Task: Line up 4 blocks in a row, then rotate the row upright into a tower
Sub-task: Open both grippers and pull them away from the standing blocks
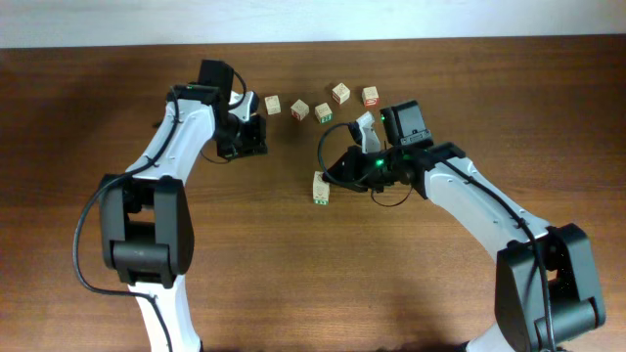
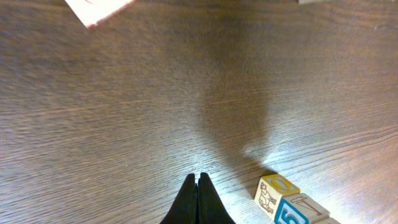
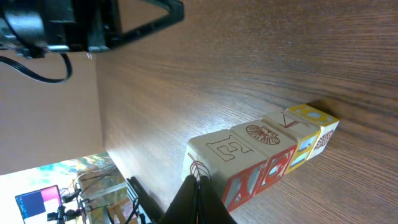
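Observation:
Four pale blocks stand stacked in a tower on the wood table. In the right wrist view they run from an E-marked block (image 3: 219,151) to a yellow-topped block (image 3: 313,117), with red and blue side faces. My right gripper (image 3: 199,182) is shut, its tips against the E block's end face. Overhead, this tower (image 1: 321,188) shows as a short pale strip with a green mark, just beside the right gripper (image 1: 331,176). My left gripper (image 2: 199,180) is shut and empty, left of the yellow-topped block (image 2: 277,190) and a blue-5 block (image 2: 293,213). In the overhead view, the left gripper (image 1: 252,140) sits apart, up-left of the tower.
Several loose pale cubes are scattered toward the back: one (image 1: 273,104), another (image 1: 299,110), a green-marked one (image 1: 324,112) and a red-marked one (image 1: 371,96). A red-edged pale cube (image 2: 99,9) shows at the left wrist view's top edge. The table's far edge (image 1: 313,41) runs behind them.

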{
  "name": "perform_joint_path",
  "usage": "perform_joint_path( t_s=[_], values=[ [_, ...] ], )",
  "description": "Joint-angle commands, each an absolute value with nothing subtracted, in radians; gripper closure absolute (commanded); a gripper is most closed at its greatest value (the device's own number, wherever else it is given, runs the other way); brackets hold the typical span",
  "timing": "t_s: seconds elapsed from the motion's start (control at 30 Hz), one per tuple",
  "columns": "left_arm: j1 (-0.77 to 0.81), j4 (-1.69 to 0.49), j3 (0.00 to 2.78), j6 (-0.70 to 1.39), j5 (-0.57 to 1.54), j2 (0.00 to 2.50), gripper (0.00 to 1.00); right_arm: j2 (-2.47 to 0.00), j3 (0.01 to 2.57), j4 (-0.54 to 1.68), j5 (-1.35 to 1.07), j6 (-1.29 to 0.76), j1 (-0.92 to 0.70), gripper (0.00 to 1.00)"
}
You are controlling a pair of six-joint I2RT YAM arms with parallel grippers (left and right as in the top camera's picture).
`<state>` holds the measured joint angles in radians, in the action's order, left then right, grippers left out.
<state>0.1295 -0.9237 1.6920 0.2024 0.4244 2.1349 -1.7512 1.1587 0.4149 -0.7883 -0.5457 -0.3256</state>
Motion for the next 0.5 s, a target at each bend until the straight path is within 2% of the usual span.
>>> perform_joint_path(
  t_s=[0.0, 0.23, 0.3, 0.37, 0.47],
  values=[
    [0.121, -0.933, 1.733, 0.185, 0.418, 2.137, 1.0, -1.773, 1.197, 0.446, -0.756, -0.54, -0.334, 0.96],
    [0.121, -0.937, 1.733, 0.185, 0.418, 2.137, 1.0, -1.746, 1.219, 0.472, -0.792, -0.54, -0.334, 0.95],
    [0.115, -0.985, 1.79, 0.146, 0.388, 2.114, 1.0, -1.669, 1.272, 0.499, -0.805, -0.514, -0.326, 0.96],
    [0.109, -1.115, 1.927, 0.101, 0.249, 1.982, 1.0, -1.529, 1.415, 0.751, -0.652, -0.378, -0.278, 0.92],
    [0.109, -1.158, 1.966, 0.057, 0.102, 1.742, 1.0, -1.361, 1.546, 1.016, -0.362, -0.285, -0.244, 0.88]
  ],
)
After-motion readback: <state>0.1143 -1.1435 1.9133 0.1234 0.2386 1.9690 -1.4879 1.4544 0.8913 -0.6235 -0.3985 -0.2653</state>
